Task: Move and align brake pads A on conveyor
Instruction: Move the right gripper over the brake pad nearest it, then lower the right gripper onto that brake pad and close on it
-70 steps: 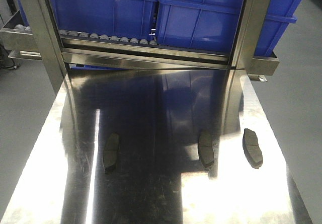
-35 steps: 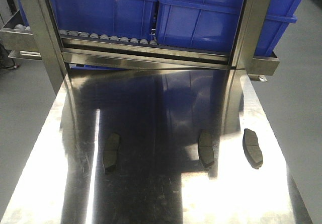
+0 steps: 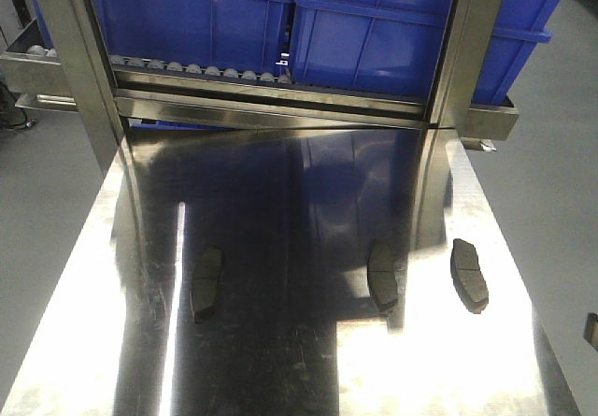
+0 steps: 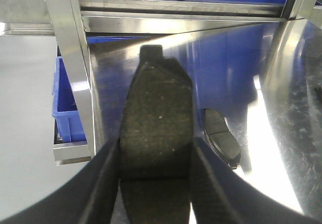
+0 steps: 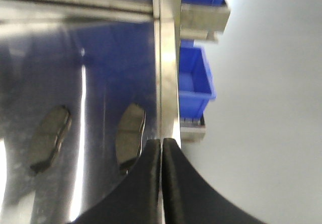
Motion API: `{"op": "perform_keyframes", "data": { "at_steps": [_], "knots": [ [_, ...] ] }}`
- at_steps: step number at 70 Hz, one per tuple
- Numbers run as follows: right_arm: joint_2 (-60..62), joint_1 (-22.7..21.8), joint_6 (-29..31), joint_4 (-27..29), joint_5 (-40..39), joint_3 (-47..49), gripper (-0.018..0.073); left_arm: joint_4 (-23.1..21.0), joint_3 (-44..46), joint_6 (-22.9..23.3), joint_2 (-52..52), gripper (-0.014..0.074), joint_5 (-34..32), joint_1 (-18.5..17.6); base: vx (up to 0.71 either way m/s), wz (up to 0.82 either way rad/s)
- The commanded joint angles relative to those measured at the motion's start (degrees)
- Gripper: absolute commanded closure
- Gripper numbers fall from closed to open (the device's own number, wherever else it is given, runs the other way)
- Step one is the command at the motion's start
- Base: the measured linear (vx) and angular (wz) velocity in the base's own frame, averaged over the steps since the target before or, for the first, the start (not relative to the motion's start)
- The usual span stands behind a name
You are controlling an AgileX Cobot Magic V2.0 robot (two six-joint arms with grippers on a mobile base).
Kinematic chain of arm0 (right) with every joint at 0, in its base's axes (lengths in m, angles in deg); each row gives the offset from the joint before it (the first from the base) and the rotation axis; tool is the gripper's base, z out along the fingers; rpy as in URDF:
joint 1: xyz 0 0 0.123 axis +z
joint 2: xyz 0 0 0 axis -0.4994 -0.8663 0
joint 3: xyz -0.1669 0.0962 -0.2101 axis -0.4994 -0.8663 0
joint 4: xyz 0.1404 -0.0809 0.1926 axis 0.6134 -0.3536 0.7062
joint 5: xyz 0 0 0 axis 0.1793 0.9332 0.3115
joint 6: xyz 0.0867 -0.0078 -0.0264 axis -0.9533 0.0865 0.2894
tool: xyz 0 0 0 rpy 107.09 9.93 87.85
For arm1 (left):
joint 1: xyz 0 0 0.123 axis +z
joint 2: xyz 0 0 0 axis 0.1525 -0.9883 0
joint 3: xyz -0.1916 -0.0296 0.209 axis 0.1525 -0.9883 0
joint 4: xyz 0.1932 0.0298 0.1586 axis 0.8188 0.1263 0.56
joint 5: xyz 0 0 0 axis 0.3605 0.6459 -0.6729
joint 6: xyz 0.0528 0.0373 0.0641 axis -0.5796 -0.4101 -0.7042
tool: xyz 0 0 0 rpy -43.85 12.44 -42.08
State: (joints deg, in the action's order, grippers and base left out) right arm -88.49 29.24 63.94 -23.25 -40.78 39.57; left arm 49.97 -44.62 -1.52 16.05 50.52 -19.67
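Three brake pads A lie on the shiny steel table [image 3: 280, 360]: a left one [image 3: 207, 283], a middle one [image 3: 382, 276] and a right one [image 3: 469, 274]. In the left wrist view my left gripper [image 4: 155, 144] is shut on another dark pad [image 4: 157, 108], held lengthwise above the table, with the left table pad [image 4: 222, 142] just to its right. My right gripper [image 5: 162, 141] is shut on nothing, its tips over the table's right edge, with two pads [image 5: 130, 133] [image 5: 48, 138] to its left. The conveyor is the steel table itself.
Blue bins [image 3: 187, 14] [image 3: 392, 23] sit on a roller rack behind the table, between steel uprights [image 3: 70, 61] [image 3: 467, 42]. A lower blue bin [image 4: 65, 103] stands off the table's left side and another [image 5: 196, 80] off its right. A small dark part [image 3: 591, 330] shows at the front view's right edge.
A small dark part has come into the front view at its right edge. The three pads on the table have not moved.
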Motion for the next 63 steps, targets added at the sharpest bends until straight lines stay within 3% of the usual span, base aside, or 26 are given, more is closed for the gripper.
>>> {"op": "perform_keyframes", "data": {
  "at_steps": [1,25,53,63],
  "knots": [
    [-4.26,-0.23,0.58,0.60,-1.78,3.15,0.0569,-0.77,1.75,0.23,-0.26,0.0602,-5.55,-0.23,0.00,0.00],
    [-11.82,-0.23,-0.12,0.72,3.21,4.65,0.0538,-0.77,1.75,0.23,-0.26,0.0602,-5.55,-0.23,0.00,0.00],
    [-14.58,-0.17,0.63,0.59,7.58,7.15,0.0202,-0.77,1.75,0.23,-0.26,0.0602,-5.55,-0.23,0.00,0.00],
    [-14.72,0.49,1.75,0.99,7.15,7.40,0.0149,-0.77,1.75,0.23,-0.26,0.0602,-5.55,-0.23,0.00,0.00]
  ]
}}
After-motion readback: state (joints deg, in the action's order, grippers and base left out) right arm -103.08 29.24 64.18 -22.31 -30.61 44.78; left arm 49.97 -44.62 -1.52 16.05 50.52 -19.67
